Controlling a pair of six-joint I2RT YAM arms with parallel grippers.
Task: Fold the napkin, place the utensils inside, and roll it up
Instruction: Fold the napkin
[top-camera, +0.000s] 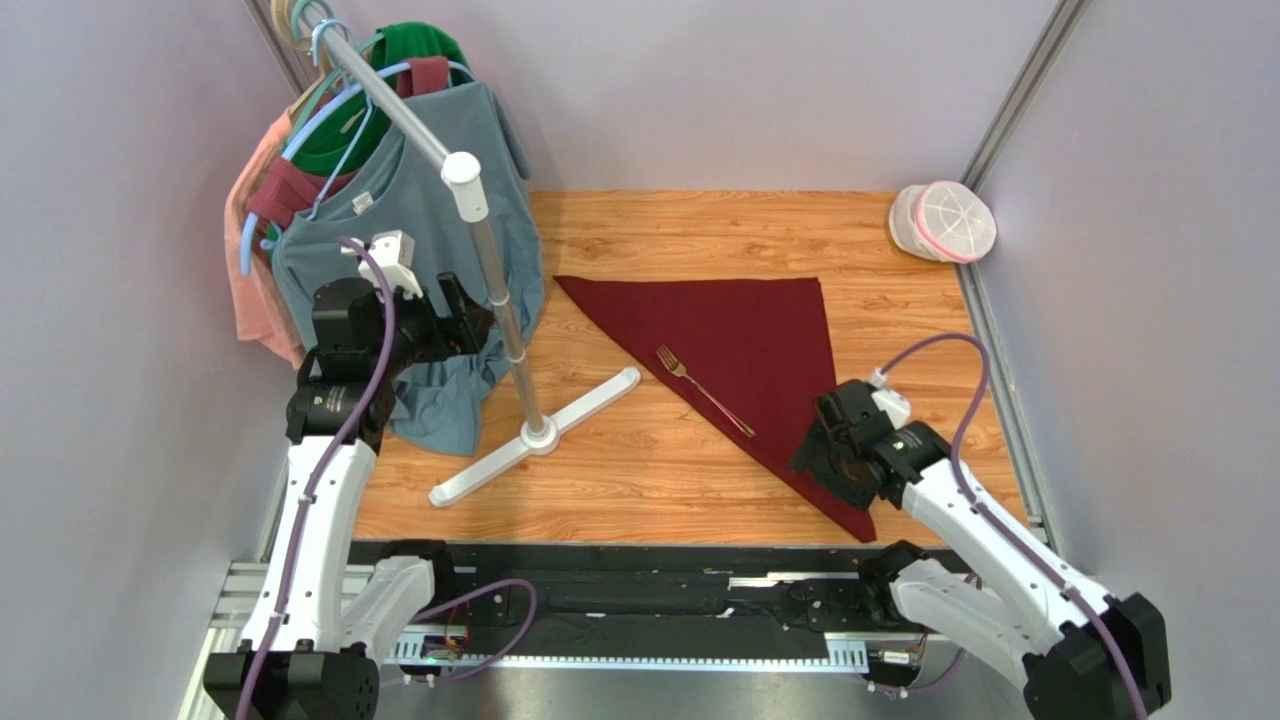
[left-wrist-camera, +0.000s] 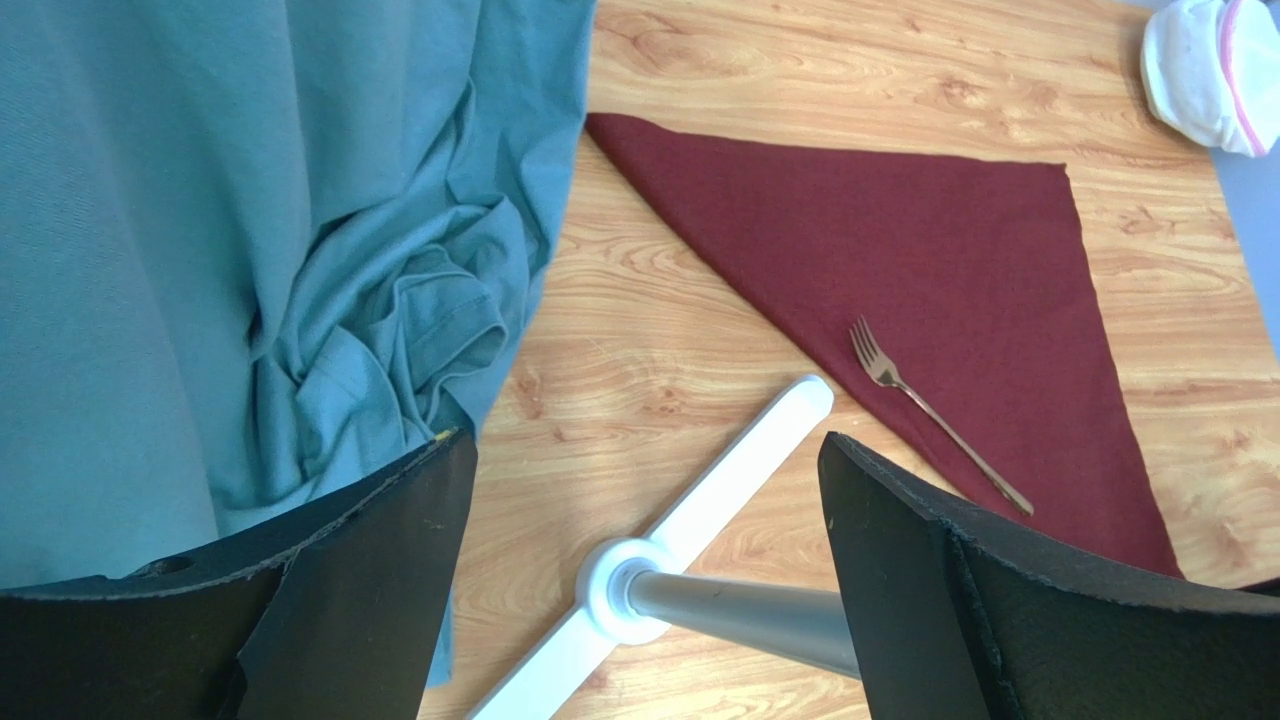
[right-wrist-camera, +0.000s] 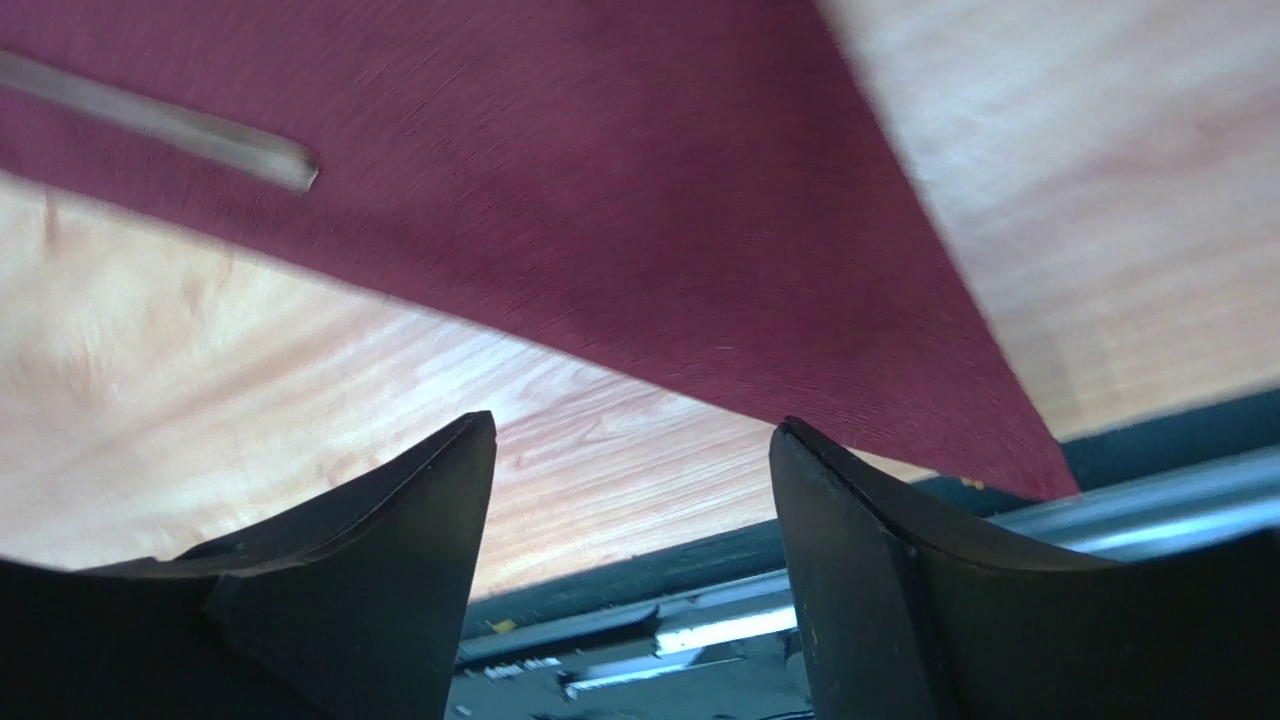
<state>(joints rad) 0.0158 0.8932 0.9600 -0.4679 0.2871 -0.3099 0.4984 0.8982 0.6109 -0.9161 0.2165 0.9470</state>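
The left arm (top-camera: 323, 495) and right arm (top-camera: 977, 525) are showing white shells with black joints, lilac cables (top-camera: 389, 333) trailing along both, black wedge-shaped fingers (left-wrist-camera: 962, 600) tipping each

The maroon napkin (top-camera: 751, 338) lies folded in a triangle on the wooden table (top-camera: 631, 488), the fork (top-camera: 703, 390) on it along the long edge. The right gripper (top-camera: 831, 450) hangs over its near tip; the left gripper (top-camera: 469, 327) is at the teal shirt (top-camera: 383, 225).

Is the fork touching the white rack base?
Apart. The left wrist view shows the fork lying on the napkin, with a strip of maroon cloth visible between its tines and the tip of the white rack base.
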